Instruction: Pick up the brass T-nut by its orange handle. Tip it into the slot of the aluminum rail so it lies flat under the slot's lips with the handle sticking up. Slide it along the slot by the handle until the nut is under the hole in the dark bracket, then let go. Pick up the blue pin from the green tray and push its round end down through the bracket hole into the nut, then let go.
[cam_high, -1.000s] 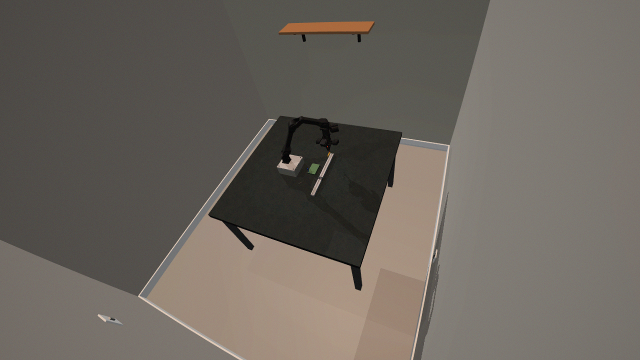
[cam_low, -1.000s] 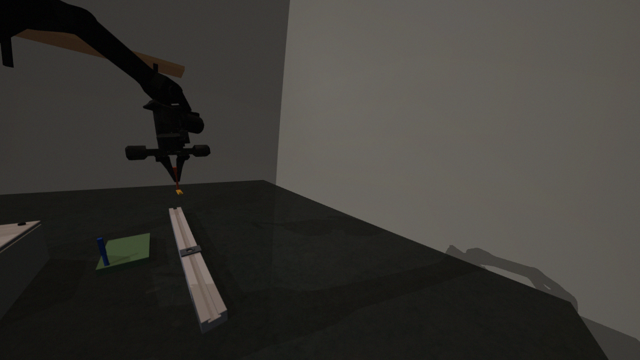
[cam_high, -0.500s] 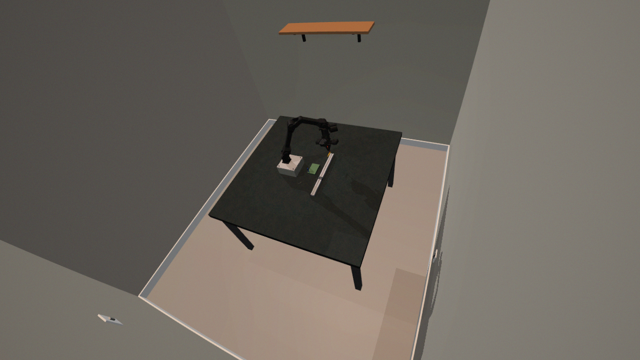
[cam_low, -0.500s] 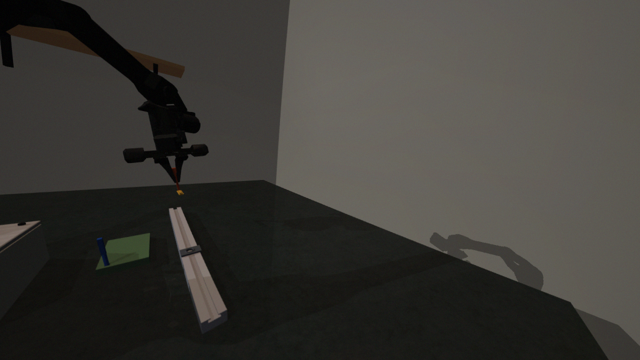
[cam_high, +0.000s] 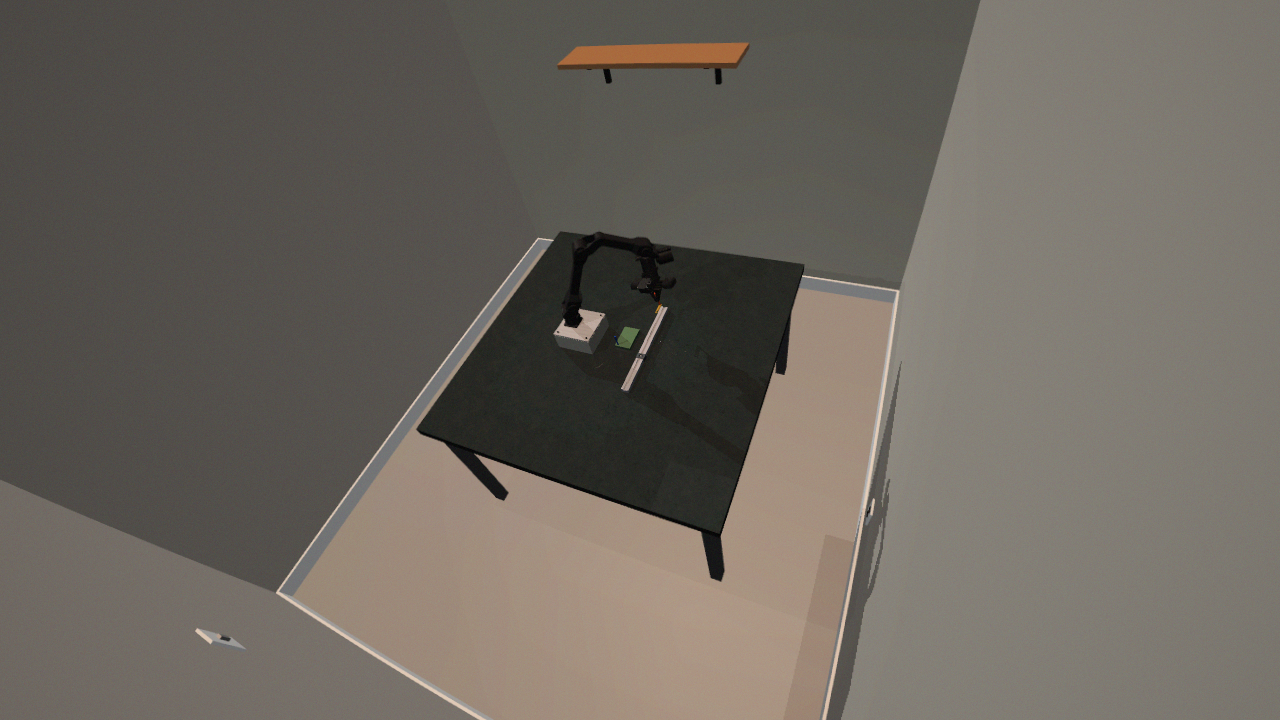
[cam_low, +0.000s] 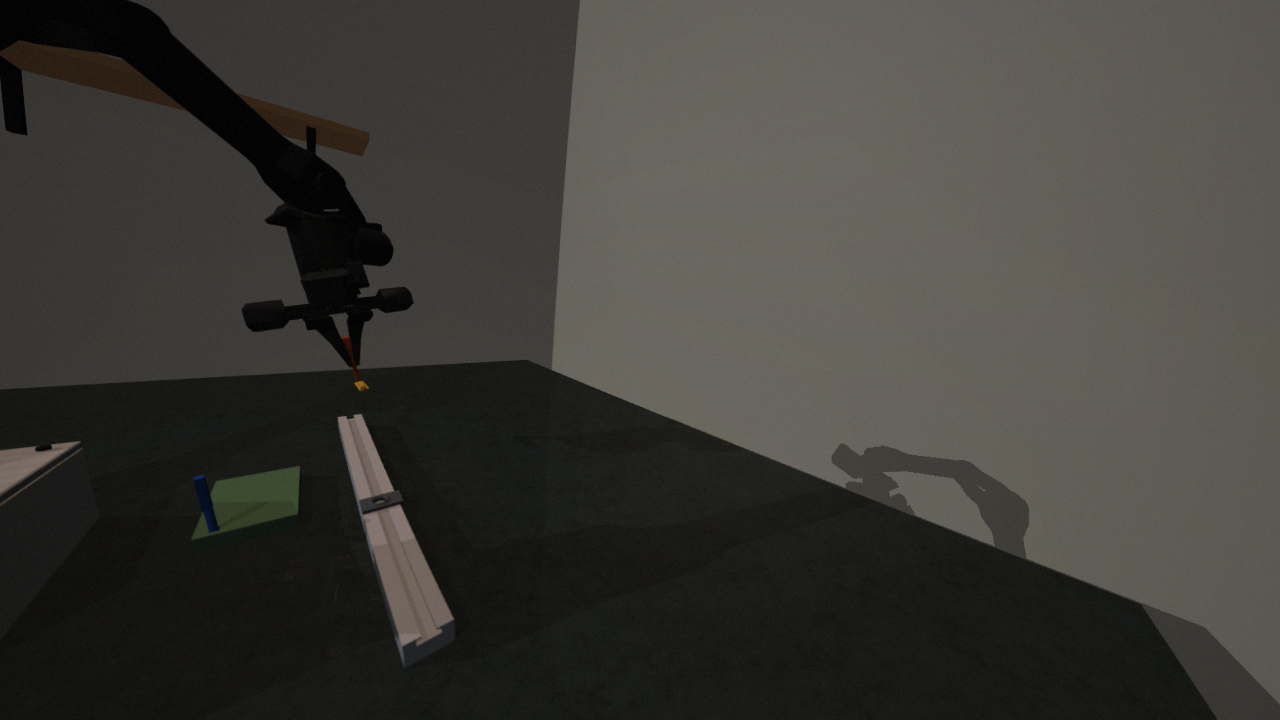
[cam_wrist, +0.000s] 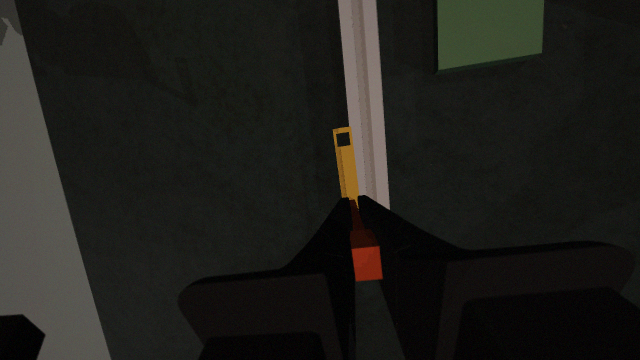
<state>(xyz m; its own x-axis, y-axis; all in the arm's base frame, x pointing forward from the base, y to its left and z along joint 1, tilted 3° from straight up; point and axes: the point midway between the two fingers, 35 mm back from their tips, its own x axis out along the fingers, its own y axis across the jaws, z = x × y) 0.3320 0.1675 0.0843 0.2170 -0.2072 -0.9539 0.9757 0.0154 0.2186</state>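
Dark bench (cam_high: 572, 420) (cam_low: 626, 573) (cam_wrist: 225, 150) with a rail
On it lie the aluminum rail (cam_high: 632, 371) (cam_low: 365, 454) (cam_wrist: 382, 150), green tray (cam_high: 630, 334) (cam_low: 259, 488) (cam_wrist: 490, 35) and pale box (cam_high: 577, 342) (cam_low: 40, 510).

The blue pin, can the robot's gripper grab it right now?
Probably not: the gripper is shut on the orange handle. The pin stands upright, seemingly unobstructed.

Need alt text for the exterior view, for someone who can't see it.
A black robot gripper holds a brass T-nut by its orange handle, tilted, above the far end of an aluminum rail. A dark bracket with a hole spans the rail partway along. Left of it, a blue pin stands in a green tray.
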